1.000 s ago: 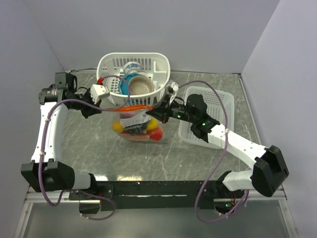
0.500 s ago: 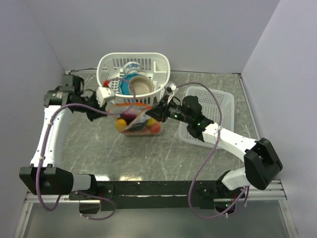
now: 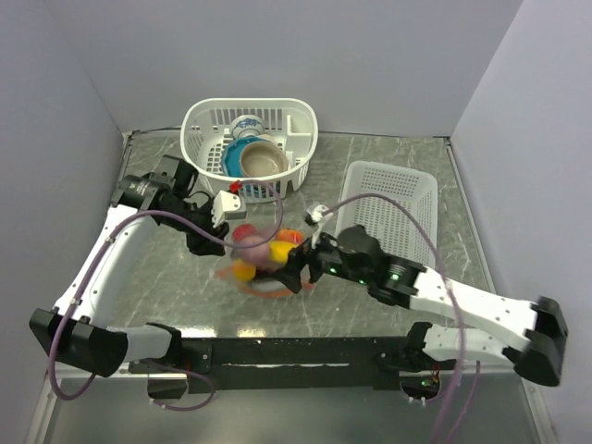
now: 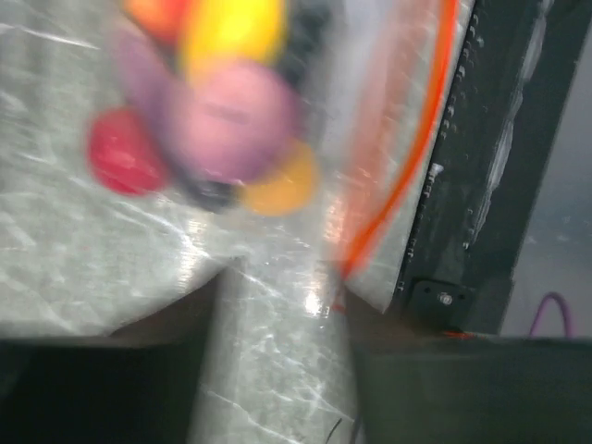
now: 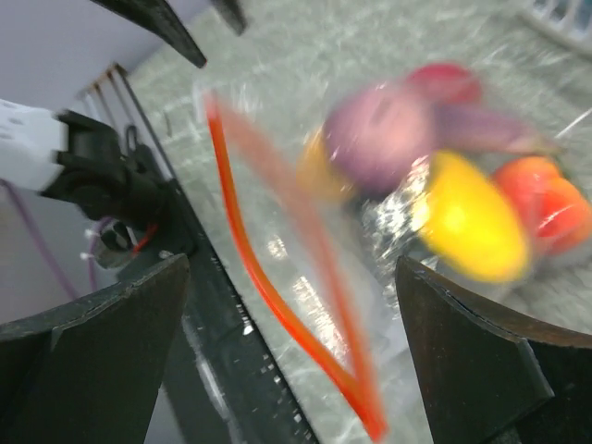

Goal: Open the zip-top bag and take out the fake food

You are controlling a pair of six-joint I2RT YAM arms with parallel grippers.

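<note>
— What's new with the zip-top bag [image 3: 262, 265]?
— It has dropped toward the near edge of the counter [image 3: 166, 277], away from the white basket [image 3: 205, 120], and now shows blurred.
— And the arms?
— The left pincer [image 3: 227, 203] has followed it inward. The right pincer [image 3: 298, 268] has drawn back, its arm still across the white tray's near edge.

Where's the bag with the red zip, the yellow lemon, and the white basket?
zip-top bag [image 5: 264, 287]: right wrist view, on its red zip strip.
lemon [image 5: 472, 227]: right wrist view, on the middle of the blurry yellow fruit.
white basket [image 3: 197, 129]: top external view, on its left wall.
</note>
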